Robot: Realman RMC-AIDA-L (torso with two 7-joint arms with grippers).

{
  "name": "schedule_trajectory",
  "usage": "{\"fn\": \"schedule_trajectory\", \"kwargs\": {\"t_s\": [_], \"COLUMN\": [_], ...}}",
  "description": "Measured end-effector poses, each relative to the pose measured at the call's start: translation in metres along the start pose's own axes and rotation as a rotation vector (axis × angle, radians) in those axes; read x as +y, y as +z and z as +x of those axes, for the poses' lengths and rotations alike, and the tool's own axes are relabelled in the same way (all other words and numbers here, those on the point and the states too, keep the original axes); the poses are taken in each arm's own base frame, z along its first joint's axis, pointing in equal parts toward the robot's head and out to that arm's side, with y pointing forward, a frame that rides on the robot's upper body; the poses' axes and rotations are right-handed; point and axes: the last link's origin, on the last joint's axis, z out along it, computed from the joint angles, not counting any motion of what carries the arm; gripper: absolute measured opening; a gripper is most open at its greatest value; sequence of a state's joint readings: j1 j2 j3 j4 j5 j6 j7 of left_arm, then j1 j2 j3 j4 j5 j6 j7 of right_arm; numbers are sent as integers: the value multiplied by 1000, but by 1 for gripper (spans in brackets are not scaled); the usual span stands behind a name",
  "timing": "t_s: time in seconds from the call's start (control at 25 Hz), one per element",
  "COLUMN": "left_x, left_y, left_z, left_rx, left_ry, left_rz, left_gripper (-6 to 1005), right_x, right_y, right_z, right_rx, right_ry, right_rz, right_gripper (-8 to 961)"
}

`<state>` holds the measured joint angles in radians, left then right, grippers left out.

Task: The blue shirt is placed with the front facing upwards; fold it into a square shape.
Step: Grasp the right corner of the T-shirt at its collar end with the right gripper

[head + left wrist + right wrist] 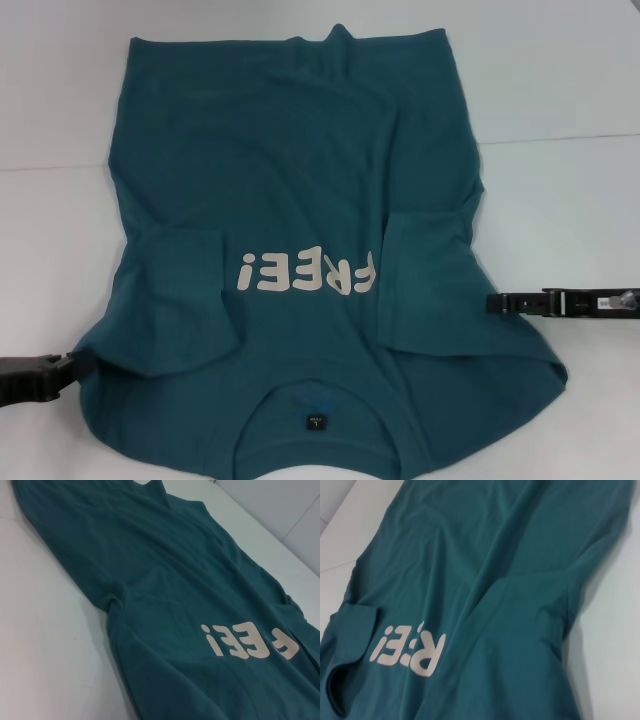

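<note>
The blue shirt (pixel 300 180) lies front up on the white table (pixel 560 80), its collar (pixel 316 400) nearest me and its hem at the far side. The white lettering (pixel 305 272) reads upside down from here. Both sleeves lie folded inward over the chest: one (pixel 180 290) on the left, the other (pixel 425 280) on the right. My left gripper (pixel 62 372) is low at the shirt's near left shoulder edge, touching the cloth. My right gripper (pixel 492 302) is level with the lettering, its fingertips over the shirt's right edge. Each wrist view shows only the shirt (pixel 175 580) (pixel 510 580) and table.
Bare white table surrounds the shirt on the left (pixel 50 230), right (pixel 570 220) and far side. A thin seam (pixel 560 138) runs across the tabletop behind the shirt's middle. The shirt's near edge runs out of the head view.
</note>
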<state>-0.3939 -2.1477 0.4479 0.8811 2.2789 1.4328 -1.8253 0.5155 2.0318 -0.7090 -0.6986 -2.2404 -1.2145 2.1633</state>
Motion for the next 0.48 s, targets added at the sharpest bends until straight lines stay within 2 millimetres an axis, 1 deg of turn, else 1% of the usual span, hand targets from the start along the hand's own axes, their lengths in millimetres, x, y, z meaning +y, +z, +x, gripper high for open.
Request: {"fn": "schedule_trajectory", "kwargs": {"t_s": [0.2, 0.48], "left_x": [0, 0], "left_y": [0, 0], "left_z": [0, 1], "left_rx": [0, 1], "left_ry": [0, 3], "left_rz": [0, -1], "left_gripper": [1, 1], "right_x": [5, 8], "right_y": [8, 13], "right_z": [1, 5], "right_rx": [4, 9], "right_ry": [-15, -21], "right_rz": [-5, -8], "right_gripper": [883, 882]}}
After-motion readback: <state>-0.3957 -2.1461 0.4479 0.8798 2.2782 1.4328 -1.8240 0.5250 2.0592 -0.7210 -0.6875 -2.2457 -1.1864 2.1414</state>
